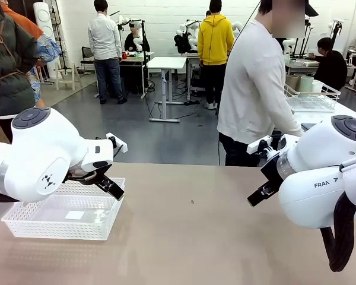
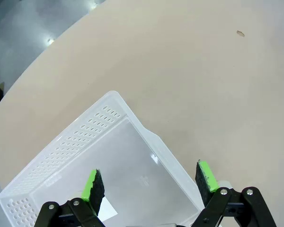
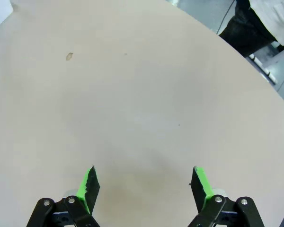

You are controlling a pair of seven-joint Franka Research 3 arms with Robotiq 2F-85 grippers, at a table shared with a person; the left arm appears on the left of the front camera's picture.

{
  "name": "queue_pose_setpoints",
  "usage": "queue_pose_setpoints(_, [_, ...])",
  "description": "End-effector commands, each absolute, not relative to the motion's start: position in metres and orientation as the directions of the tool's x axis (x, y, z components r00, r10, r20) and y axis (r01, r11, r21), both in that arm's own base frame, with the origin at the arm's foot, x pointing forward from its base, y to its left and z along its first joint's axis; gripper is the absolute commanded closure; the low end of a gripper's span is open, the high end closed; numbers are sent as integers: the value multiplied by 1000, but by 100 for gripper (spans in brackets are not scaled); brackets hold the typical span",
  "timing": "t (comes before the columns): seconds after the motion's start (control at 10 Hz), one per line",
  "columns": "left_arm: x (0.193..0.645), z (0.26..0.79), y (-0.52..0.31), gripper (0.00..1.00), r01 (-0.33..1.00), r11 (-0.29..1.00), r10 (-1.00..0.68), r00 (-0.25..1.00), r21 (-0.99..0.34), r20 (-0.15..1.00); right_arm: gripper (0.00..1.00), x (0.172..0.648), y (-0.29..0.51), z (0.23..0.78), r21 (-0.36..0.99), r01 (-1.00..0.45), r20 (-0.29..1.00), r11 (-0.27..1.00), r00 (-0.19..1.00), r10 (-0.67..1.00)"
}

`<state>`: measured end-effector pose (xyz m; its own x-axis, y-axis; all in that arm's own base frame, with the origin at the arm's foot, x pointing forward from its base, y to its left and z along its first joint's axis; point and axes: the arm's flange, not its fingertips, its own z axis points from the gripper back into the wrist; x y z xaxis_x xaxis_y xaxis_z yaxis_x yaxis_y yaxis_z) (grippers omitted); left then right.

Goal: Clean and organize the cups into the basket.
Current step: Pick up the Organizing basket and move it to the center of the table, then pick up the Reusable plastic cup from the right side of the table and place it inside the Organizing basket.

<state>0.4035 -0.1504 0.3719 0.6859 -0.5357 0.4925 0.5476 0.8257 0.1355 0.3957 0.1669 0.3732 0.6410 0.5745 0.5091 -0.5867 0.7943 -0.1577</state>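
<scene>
Left end effector (image 2: 149, 182) spread wide, over the basket (image 2: 85, 135) edge. Right end effector (image 3: 144, 182) spread wide too, over the counter (image 3: 142, 104). Across the counter, a person (image 1: 255, 89) beside a rack (image 1: 311, 104) of cups (image 1: 306, 84).

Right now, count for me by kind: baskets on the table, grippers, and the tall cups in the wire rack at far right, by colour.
White perforated plastic basket: 1
Black two-finger grippers with green pads: 2, left gripper and right gripper, both open
Tan plastic tumbler in the white wire rack: 1
Pale mint green plastic tumbler: 1
White plastic tumbler: 1
Total: 6
</scene>
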Motion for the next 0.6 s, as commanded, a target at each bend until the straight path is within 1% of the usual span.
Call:
queue_pose_setpoints(0.0, [404, 372, -150, 0, 548, 826, -536, 686, 136, 492, 0, 396, 167, 373, -157, -587, 509, 794, 641, 574])
queue_pose_setpoints(0.5, [404, 372, -150, 0, 548, 826, -536, 686, 135, 493, 0, 396, 167, 373, -158, -587, 509, 794, 641, 574])
